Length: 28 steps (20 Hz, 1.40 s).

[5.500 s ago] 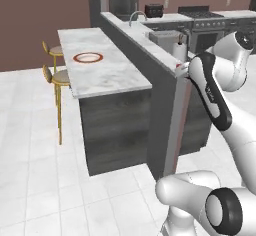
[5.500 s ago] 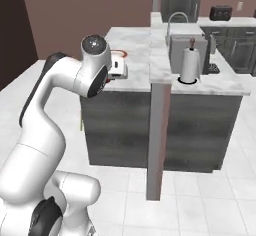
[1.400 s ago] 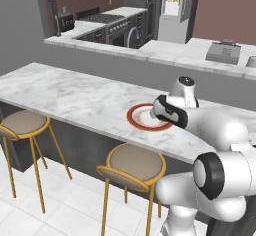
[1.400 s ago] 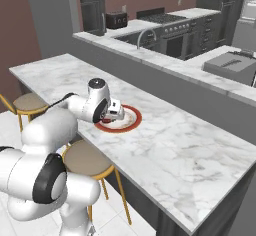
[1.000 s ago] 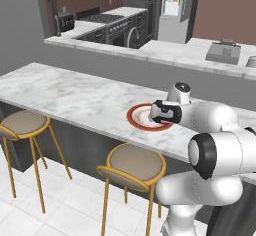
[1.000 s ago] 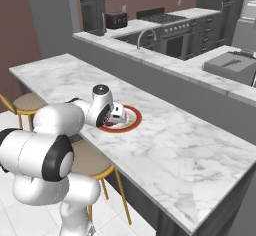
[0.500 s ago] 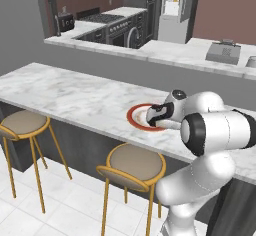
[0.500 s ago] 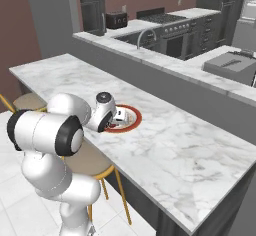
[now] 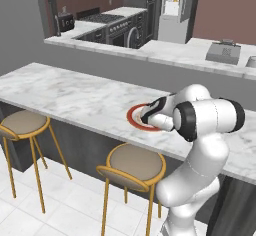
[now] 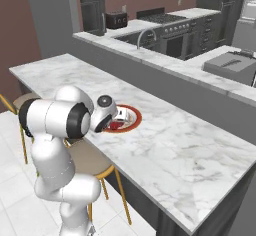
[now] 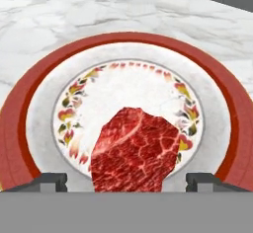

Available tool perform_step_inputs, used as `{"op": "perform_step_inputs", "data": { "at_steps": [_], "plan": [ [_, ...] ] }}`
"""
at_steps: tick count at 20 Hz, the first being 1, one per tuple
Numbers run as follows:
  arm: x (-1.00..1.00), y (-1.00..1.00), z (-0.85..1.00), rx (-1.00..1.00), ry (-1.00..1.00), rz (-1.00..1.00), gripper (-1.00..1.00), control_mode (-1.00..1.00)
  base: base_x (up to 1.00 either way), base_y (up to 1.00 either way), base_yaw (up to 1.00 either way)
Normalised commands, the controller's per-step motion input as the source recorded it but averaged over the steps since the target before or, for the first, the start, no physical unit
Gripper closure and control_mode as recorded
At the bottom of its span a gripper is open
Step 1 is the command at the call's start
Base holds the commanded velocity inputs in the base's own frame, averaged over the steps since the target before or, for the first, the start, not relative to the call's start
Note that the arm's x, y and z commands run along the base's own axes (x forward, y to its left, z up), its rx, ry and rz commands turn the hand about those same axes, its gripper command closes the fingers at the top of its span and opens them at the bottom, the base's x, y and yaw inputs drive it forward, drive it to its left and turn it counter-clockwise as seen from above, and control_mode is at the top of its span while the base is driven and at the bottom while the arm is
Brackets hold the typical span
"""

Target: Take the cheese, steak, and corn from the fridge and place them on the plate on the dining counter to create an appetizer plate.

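The gripper (image 11: pixel 126 180) is seen spread wide, its two dark tips well apart at either side of the steak (image 11: pixel 136 150), with nothing clasped. In the hand view the steak lies directly ahead of the gripper, between the tips and apparently clear of both, resting on the pale centre of the plate (image 11: pixel 225 103). Its long axis runs away from the hand, toward the plate's middle. Whether the meat lies fully flat cannot be told.

The plate (image 9: pixel 134 116) sits on the white marble counter (image 9: pixel 75 97), near its front edge, with the hand (image 9: pixel 155 114) low over it. From the right base view, the steak (image 10: pixel 115 125) shows as a dark red patch under the wrist. Two round stools (image 9: pixel 131 162) stand below the counter edge.

As a judgement, the steak appears delivered; a straight retreat upward would be needed, and cheese and corn are not seen on the plate.
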Motion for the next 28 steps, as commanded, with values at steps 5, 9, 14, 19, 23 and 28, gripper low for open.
{"op": "perform_step_inputs", "data": {
  "at_steps": [5,9,14,19,23,28],
  "plan": [
    [-0.46,-0.03,0.00,0.00,0.01,-0.01,-1.00,-1.00,0.00,0.00,0.00],
    [-1.00,-0.26,0.01,0.00,0.00,-0.03,-1.00,-1.00,0.00,0.00,0.00],
    [-0.91,-0.34,0.74,0.00,0.00,-0.03,-1.00,-1.00,0.00,0.00,0.00],
    [-0.40,-0.12,1.00,-0.02,0.03,-0.04,-1.00,-1.00,0.00,0.00,0.00],
    [-0.46,0.00,1.00,-0.06,0.26,-0.05,-1.00,-1.00,0.00,0.00,0.00],
    [-0.84,0.03,0.66,-0.12,0.39,-0.01,-1.00,-1.00,0.00,0.00,0.00]
  ]
}}
